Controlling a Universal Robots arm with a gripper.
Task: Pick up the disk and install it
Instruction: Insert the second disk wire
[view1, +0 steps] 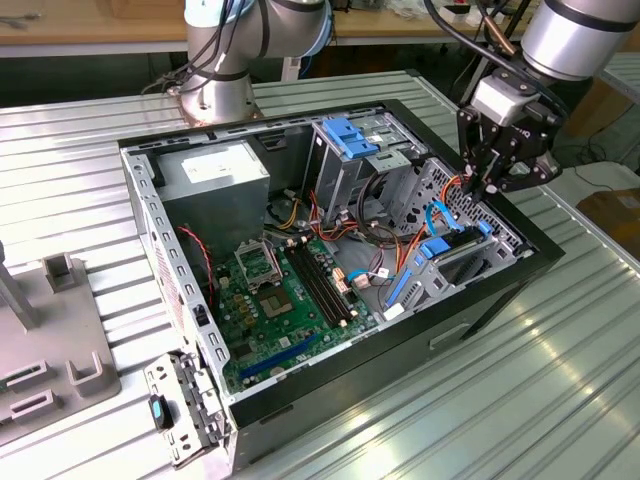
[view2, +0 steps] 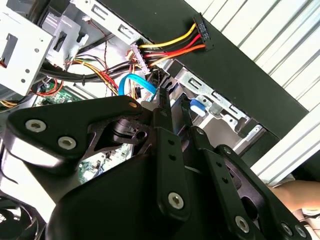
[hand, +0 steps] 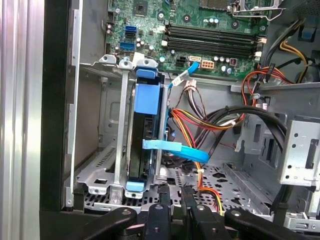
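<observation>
As seen in the first wrist view, the disk (hand: 142, 150) is seated on edge in the metal drive cage (hand: 100, 175), its blue rail facing out and its dark body below. In the exterior view the disk (view1: 455, 258) is found right of centre, in the cage (view1: 500, 235) at the right-hand end of the open computer case (view1: 480, 300).

A flat blue data cable (hand: 175, 149) is draped across the disk's face. A bundle of red, yellow and orange power wires (hand: 200, 125) is routed just beside it.

The gripper (view1: 490, 188) is held above the cage in the upper right of the exterior view, apart from the disk. In both wrist views the gripper (hand: 175, 195) (view2: 172, 112) is seen drawn in narrow, fingers nearly together. Nothing is gripped.

The green motherboard (view1: 290, 300) is laid flat at the centre of the case floor. The grey power supply (view1: 215, 185) is mounted upper left of centre. A blue ribbed latch (view1: 352, 135) is fitted on the upper bay at top centre. The case is set on a ribbed metal table (view1: 520, 400).
</observation>
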